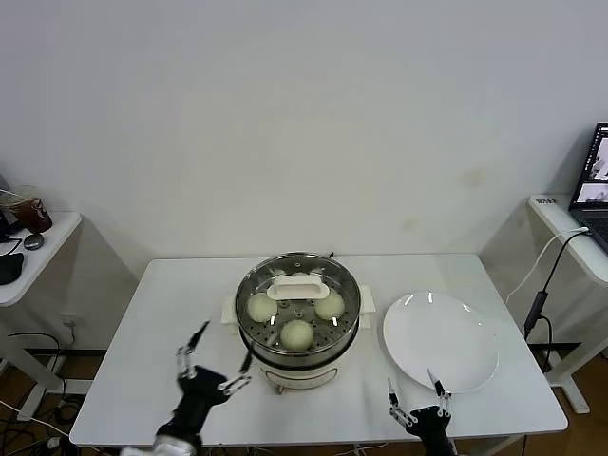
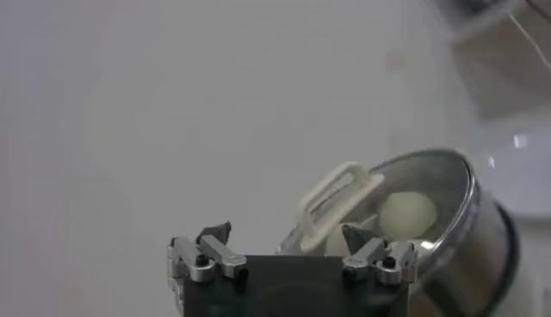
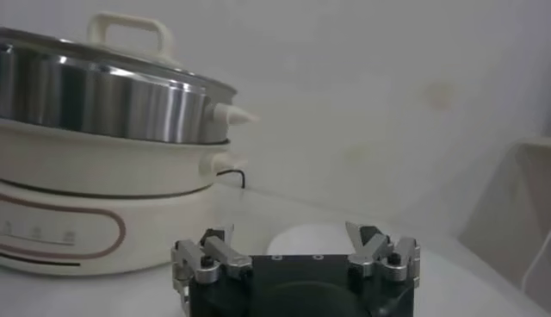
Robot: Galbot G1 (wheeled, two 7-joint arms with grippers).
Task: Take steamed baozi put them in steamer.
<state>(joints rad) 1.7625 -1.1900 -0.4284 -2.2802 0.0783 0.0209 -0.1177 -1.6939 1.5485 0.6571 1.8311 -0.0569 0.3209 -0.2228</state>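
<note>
The steamer (image 1: 300, 356) stands mid-table with a glass lid (image 1: 255, 285) on it. Through the lid I see three steamed baozi (image 1: 262, 306), (image 1: 330, 305), (image 1: 297, 333); the white lid handle (image 1: 297, 285) hides what lies under it. My left gripper (image 1: 226, 344) hangs open and empty just left of the steamer's front. In the left wrist view the gripper (image 2: 287, 234) faces the lid handle (image 2: 340, 202), with a baozi (image 2: 407, 214) behind the glass. My right gripper (image 1: 410, 382) is open and empty at the plate's near edge. In the right wrist view the gripper (image 3: 293, 234) has the steamer (image 3: 112, 103) off to one side.
An empty white plate (image 1: 440, 340) lies right of the steamer, also seen as the plate (image 3: 310, 239). The table's front edge (image 1: 313, 442) runs just behind both grippers. A side table (image 1: 28, 256) stands far left, and a desk with a laptop (image 1: 594, 190) far right.
</note>
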